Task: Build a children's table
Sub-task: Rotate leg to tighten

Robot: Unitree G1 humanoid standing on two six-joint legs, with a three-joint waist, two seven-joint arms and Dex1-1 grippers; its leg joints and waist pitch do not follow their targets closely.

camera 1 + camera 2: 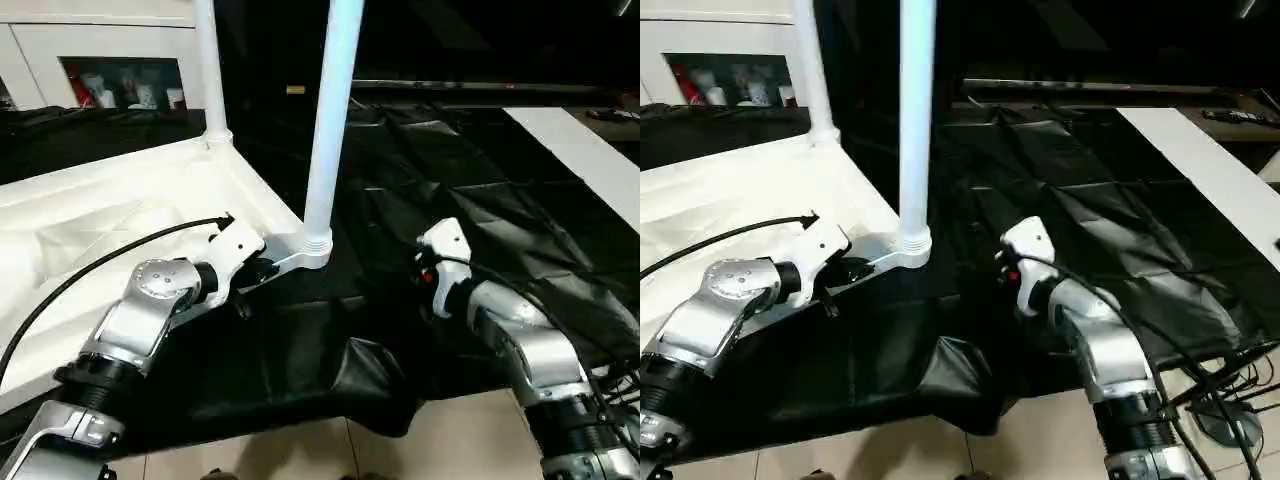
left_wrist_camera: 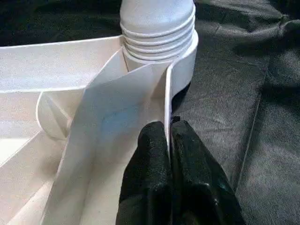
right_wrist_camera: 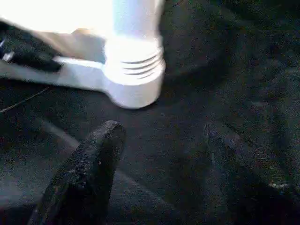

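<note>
floor: pale tiles [image 1: 470,440] | table: black drape [image 1: 470,200] | back-left: white cabinet [image 1: 100,45] | right: white board [image 1: 585,150]

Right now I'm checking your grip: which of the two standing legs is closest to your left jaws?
The nearer leg, standing in the front corner socket. The left gripper pinches the tabletop rim right beside it; the other leg rises from the far corner.

The ribbed plastic rectangular tabletop [image 1: 130,200] is white, as are both upright tube legs [image 1: 330,130] (one ringed with grooves); the crinkled table drape [image 1: 480,230] is black.
</note>
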